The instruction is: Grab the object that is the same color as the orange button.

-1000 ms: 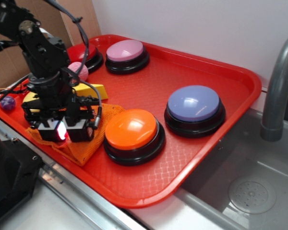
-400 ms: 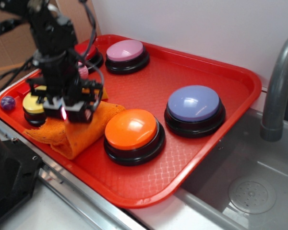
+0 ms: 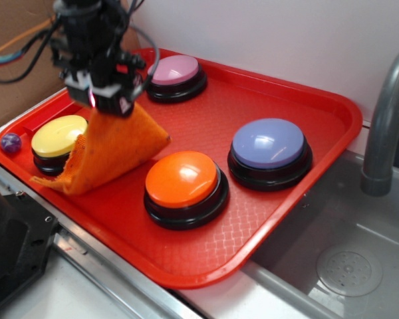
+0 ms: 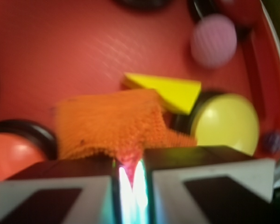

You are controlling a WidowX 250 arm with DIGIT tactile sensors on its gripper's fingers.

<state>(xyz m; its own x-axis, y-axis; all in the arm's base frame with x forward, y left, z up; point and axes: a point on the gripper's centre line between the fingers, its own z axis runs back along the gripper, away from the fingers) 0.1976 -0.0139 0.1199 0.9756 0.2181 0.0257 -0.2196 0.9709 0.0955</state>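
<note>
Claw [image 3: 98, 100] was clamped on the top edge of the orange rag [image 3: 106, 149], fingers pressed together with the cloth between them; wrist view showed the same pinch, cloth [image 4: 113, 123] bunching into the narrow slit between the 2 pads. Rag hung from the claw in a draped cone above the left part of the red tray [image 3: 253, 100], its lower corner trailing toward the tray's front rim beside the yellow-topped button [image 3: 58, 136]. Orange button [image 3: 183, 181] sat just right of the hanging cloth, apart from it. Purple button [image 3: 268, 146] and pink button [image 3: 175, 70] stood farther back. Wrist view showed yellow wedge [image 4: 168, 91] and pink ball [image 4: 213, 39] beyond the rag.
</note>
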